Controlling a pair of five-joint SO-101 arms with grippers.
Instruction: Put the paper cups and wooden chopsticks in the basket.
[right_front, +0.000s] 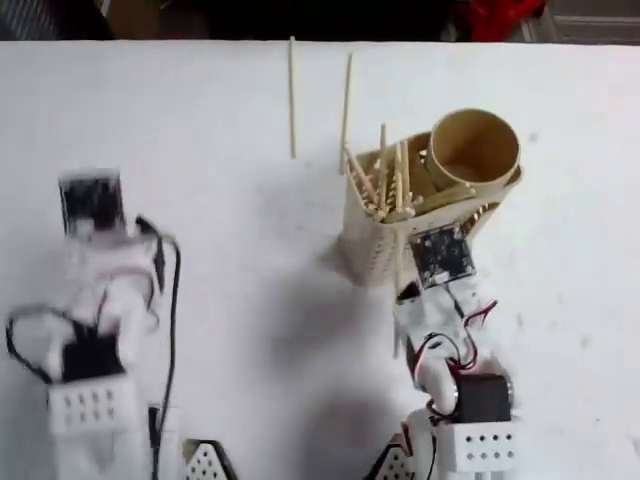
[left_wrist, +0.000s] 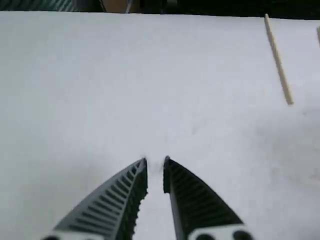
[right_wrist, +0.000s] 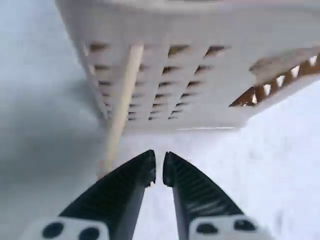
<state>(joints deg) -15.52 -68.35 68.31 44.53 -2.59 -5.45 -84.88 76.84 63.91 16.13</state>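
Right wrist view puts my right pincer (right_wrist: 158, 170) low at the basket (right_wrist: 200, 60) wall, tips nearly closed on nothing. A leaning chopstick (right_wrist: 122, 100) stands against that wall just beside it. Beyond the basket, a loose chopstick (right_front: 292, 95) and a second chopstick (right_front: 346, 100) lie on the counter (right_front: 150, 110), their long axes pointing away from both arms. My left pincer (left_wrist: 155, 162), almost shut and empty, hovers well short of them. The paper cup (right_front: 475, 150) sits in the basket.

One basket (right_front: 372, 250), several chopsticks (right_front: 292, 100), one cup (right_front: 478, 150) (maybe two).
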